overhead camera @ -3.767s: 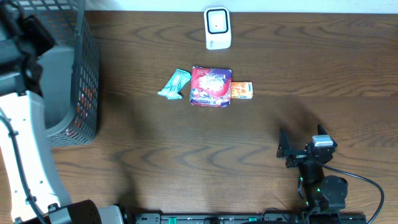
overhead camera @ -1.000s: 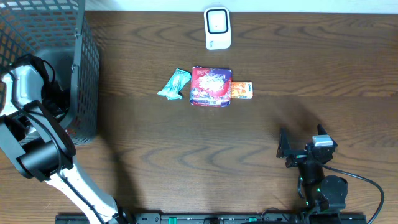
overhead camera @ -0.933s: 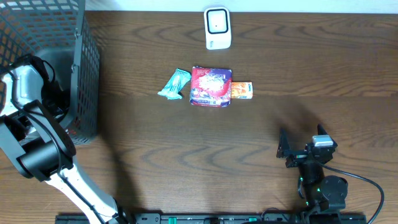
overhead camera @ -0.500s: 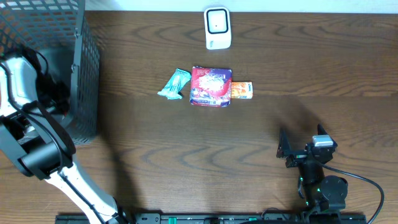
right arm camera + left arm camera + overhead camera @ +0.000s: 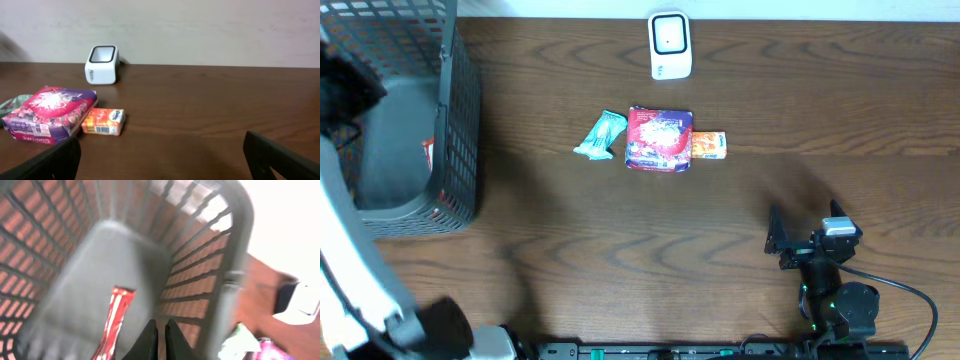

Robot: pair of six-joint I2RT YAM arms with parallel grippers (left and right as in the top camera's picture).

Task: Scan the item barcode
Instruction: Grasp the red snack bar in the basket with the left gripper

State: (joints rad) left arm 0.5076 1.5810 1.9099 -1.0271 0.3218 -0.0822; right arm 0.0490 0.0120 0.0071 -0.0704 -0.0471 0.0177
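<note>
My left gripper (image 5: 160, 339) hangs shut over the grey mesh basket (image 5: 235, 240), its fingers (image 5: 150, 341) pressed together with nothing between them. The view is blurred by motion. A red packet (image 5: 116, 317) lies on the basket floor just left of the fingertips; from overhead it shows against the basket wall (image 5: 427, 153). The white scanner (image 5: 670, 45) stands at the back centre of the table. A teal packet (image 5: 600, 135), a red and purple pouch (image 5: 659, 138) and an orange box (image 5: 709, 145) lie in a row before it. My right gripper (image 5: 803, 224) rests open near the front right, empty.
The basket (image 5: 455, 120) fills the table's left end. My left arm (image 5: 350, 260) runs along the left edge as a white blur. In the right wrist view the scanner (image 5: 102, 64), pouch (image 5: 47, 114) and orange box (image 5: 102, 121) lie ahead on brown wood.
My left gripper has closed and the left arm has swung up out of the basket, now blurred. The red packet stays in the basket. The right arm has not moved.
</note>
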